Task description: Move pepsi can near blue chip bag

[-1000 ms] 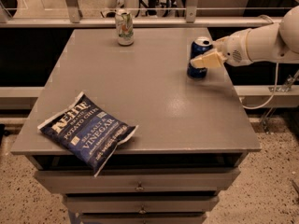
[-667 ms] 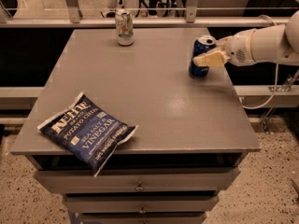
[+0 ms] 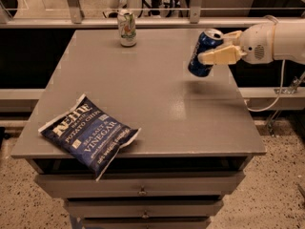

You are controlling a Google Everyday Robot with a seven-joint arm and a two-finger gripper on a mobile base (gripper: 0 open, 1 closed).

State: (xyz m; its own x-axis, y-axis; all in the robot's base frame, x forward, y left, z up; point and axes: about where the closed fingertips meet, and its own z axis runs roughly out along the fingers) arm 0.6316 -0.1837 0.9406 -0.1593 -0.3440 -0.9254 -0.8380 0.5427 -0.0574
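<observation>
The pepsi can (image 3: 203,52) is dark blue with a silver top. It is tilted and held above the right side of the grey table (image 3: 157,99). My gripper (image 3: 215,47) comes in from the right on a white arm and is shut on the can, with one cream finger (image 3: 220,57) across its side. The blue chip bag (image 3: 86,133) lies flat at the table's front left corner, its lower end hanging over the front edge. The can is far from the bag.
A white and green can (image 3: 127,28) stands upright at the back of the table, left of centre. Drawers (image 3: 143,191) sit under the tabletop. A metal rail (image 3: 143,11) runs behind the table. A white cable (image 3: 276,97) hangs at the right.
The gripper has lifted the pepsi can off the table; it now hangs tilted above the surface, its top slightly further right.
</observation>
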